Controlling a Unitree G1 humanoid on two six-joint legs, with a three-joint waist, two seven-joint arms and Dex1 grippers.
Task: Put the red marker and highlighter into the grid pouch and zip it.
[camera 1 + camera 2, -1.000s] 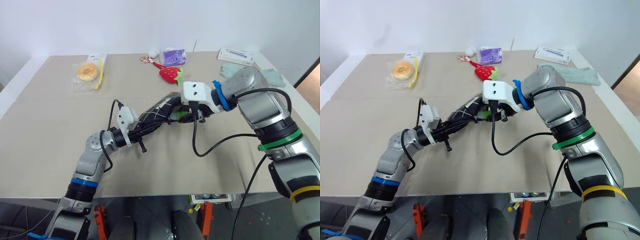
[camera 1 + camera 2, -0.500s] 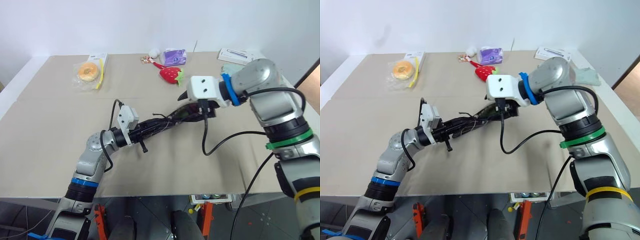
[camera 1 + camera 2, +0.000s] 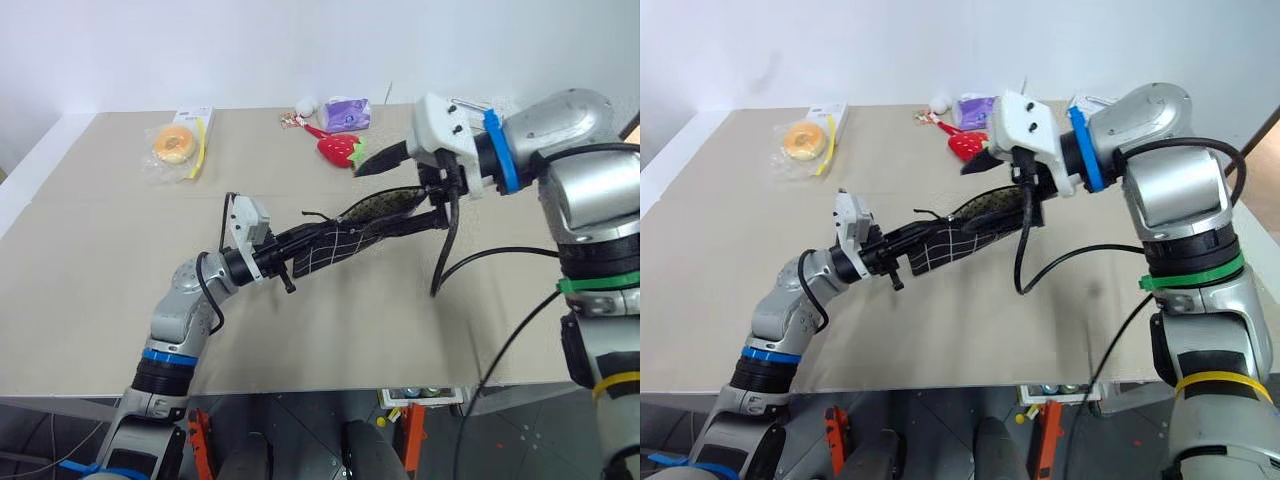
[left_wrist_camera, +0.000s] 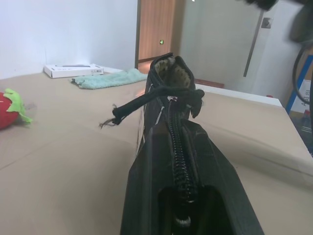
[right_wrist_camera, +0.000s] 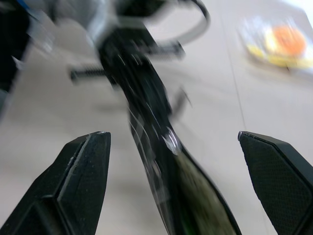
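While the left claw (image 3: 283, 262) stays clamped on the near-left end of the grid pouch (image 3: 345, 235), held above the tabletop (image 3: 90, 260) with its long axis running far-right, the right claw (image 5: 171, 161) hangs jaws wide apart just above its gaping far end.

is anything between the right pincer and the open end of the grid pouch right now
Nothing visible. The right pincer is open and sits just above the grid pouch, whose unzipped end lies between its fingers. The left pincer holds the pouch's other end, out of the way.
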